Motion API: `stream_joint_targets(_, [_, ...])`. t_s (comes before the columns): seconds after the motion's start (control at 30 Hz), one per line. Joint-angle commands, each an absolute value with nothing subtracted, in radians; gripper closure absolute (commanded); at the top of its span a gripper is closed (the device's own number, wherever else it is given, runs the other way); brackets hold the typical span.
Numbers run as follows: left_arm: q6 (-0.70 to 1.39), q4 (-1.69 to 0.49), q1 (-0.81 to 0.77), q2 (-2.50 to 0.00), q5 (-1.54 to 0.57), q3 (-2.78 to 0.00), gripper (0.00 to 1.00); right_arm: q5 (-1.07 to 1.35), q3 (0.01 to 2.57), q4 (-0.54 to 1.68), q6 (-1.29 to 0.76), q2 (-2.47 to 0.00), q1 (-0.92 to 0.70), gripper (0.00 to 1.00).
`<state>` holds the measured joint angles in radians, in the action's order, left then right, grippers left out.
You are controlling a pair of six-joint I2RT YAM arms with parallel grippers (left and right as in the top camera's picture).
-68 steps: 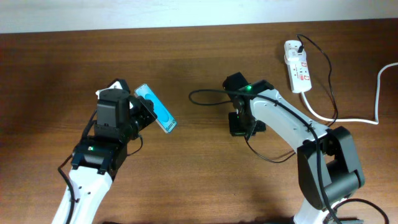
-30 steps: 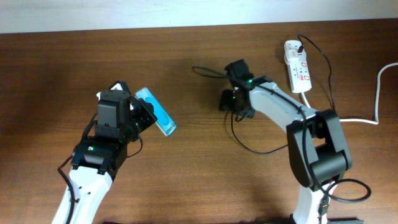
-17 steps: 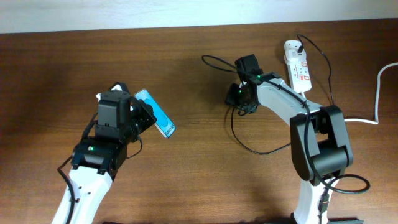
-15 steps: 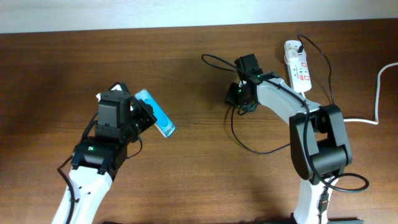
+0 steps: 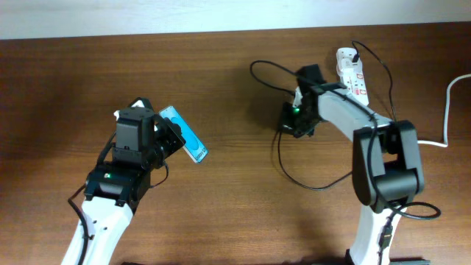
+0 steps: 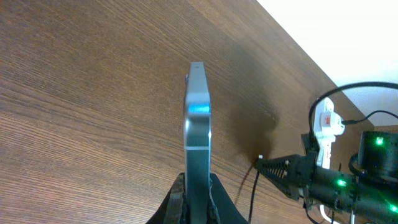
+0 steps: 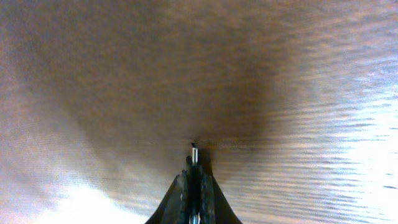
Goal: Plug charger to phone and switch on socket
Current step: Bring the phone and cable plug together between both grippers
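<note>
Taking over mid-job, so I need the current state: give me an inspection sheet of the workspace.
Surface: wooden table, brown grain.
Job's things: phone raised in the left gripper; charger tip sticks out of the right gripper; socket far right, switch state too small to tell.
Clutter: nothing seen.
Grippers: left shut on phone; right shut on charger, well apart from the phone.
Cables: charger loops over the table to the socket's far end; white cord trails right.
Surroundings: white wall beyond the far edge.

The desk (image 5: pixel 221 213) is dark brown with fine wood grain. The phone (image 5: pixel 184 132) shows a bright cyan screen with dark lettering. The socket (image 5: pixel 352 77) is white with red markings and a white cord (image 5: pixel 419 143); the charger (image 5: pixel 318 188) is black.
</note>
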<state>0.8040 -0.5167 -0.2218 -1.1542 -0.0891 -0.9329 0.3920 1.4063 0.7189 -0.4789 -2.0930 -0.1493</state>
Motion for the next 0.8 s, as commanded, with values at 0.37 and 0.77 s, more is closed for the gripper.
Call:
stream_joint_targets(0.37, [0.799,-0.455,-0.218,-1.146,-0.128,-0.940,1.00,1.023,1.393,1.272,0.549,-1.694,-0.085,0.96])
stream_joint_targets(0.77, [0.799,-0.030,-0.142,-1.146,-0.670,-0.940,1.00,1.290,1.391,1.517,0.972,-1.695,-0.179,0.96])
